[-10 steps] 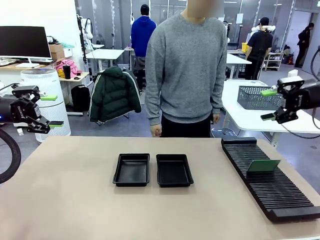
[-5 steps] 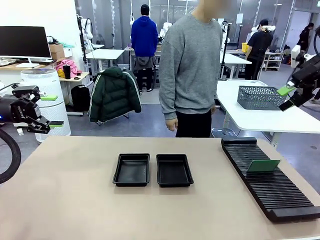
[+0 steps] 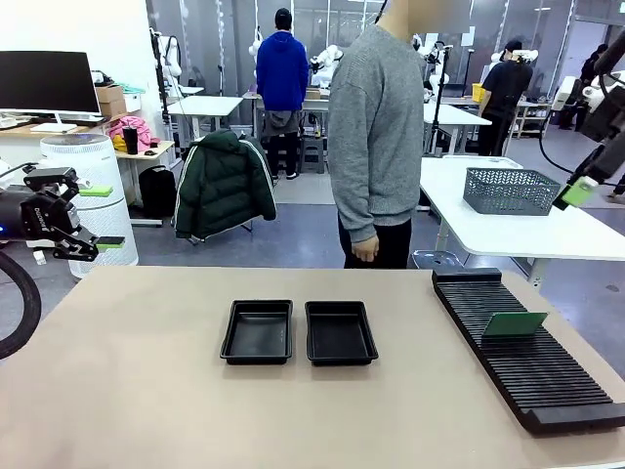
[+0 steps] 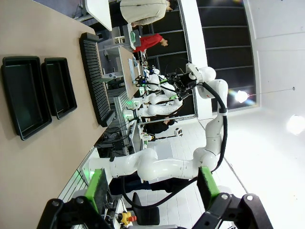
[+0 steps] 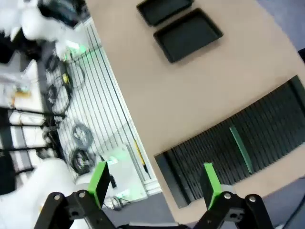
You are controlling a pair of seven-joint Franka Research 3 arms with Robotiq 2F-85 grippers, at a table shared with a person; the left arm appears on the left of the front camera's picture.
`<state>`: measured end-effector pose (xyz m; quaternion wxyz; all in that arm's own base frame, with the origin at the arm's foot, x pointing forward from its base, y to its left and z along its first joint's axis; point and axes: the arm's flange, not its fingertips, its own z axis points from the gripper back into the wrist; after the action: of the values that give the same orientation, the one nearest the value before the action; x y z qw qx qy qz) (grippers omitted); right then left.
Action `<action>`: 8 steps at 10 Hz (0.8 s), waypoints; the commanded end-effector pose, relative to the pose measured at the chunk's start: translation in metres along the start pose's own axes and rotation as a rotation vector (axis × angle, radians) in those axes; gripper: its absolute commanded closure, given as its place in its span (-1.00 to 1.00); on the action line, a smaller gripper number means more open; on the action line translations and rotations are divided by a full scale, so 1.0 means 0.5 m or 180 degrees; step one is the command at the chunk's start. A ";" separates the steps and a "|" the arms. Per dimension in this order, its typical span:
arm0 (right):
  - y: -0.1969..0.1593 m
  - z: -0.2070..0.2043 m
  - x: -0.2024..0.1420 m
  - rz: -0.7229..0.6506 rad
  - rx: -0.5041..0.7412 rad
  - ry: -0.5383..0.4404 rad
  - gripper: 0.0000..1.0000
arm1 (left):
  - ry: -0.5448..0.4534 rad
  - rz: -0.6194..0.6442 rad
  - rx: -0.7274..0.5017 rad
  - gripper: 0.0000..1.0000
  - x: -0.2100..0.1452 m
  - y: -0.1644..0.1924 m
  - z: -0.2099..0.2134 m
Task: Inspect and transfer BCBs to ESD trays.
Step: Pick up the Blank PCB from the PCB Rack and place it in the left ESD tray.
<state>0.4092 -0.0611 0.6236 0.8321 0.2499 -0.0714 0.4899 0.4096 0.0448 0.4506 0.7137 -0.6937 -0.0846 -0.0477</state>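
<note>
Our left claw [image 3: 103, 216] at nine o'clock and right claw [image 5: 155, 179] at two o'clock hang spread, empty. One BCB [image 3: 515, 324] stands in the slotted rack [image 3: 547, 386] at three o'clock. The ESD trays [image 3: 257, 332] at centre sit bare, so we judge nothing transferred yet.

Right tool [image 5: 155, 183], jaws apart, high above one BCB [image 5: 240, 144] standing in the rack [image 5: 279, 117].

An open lab hall: white worktables [image 3: 207, 104] in rows, a monitor [image 3: 49, 82], a mesh basket [image 3: 511, 190], a slotted rack [image 3: 532, 362], people [image 3: 281, 59] standing farther back.
</note>
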 end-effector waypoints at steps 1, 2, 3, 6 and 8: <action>-0.005 -0.009 -0.018 0.0630 -0.0315 0.0231 -1.00 | -0.0006 -0.0001 -0.0004 -1.00 0.000 -0.001 0.002; -0.001 -0.011 -0.015 0.0878 -0.0405 0.0338 -1.00 | -0.0006 -0.0001 -0.0004 -1.00 0.000 -0.001 0.002; 0.002 -0.014 -0.017 0.1171 -0.0573 0.0430 -1.00 | -0.0006 -0.0001 -0.0004 -1.00 0.000 -0.001 0.002; 0.002 -0.019 -0.029 0.1858 -0.0884 0.0737 -1.00 | -0.0006 -0.0001 -0.0004 -1.00 0.000 -0.001 0.002; 0.000 -0.023 -0.032 0.1966 -0.0989 0.0887 -1.00 | -0.0006 -0.0001 -0.0004 -1.00 0.000 -0.001 0.002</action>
<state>0.4033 -0.0675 0.6165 0.6800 0.0364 -0.1050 0.7247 0.4096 0.0448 0.4506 0.7137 -0.6937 -0.0845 -0.0477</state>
